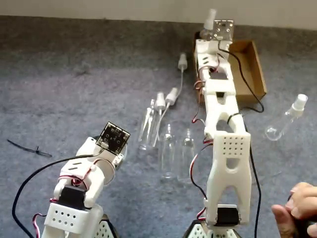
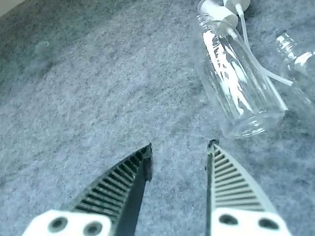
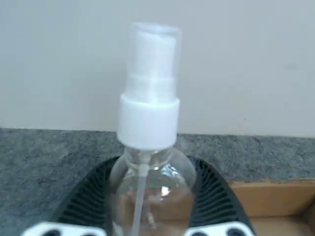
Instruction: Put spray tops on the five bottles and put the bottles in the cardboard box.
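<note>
Firmly, the right pincer clamps a clear plastic bottle with white spray top upright by the far end of the brown cardboard box. Meanwhile the left pincer stands open over the grey felt bench, holding nothing. A pale wall rises behind.

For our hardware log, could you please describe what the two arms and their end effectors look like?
The left arm and right arm are white plastic shells with black motors, perforated panels, and red, white and black wires. The left end effector and right end effector have ribbed, tapering fingers on white bases.
</note>
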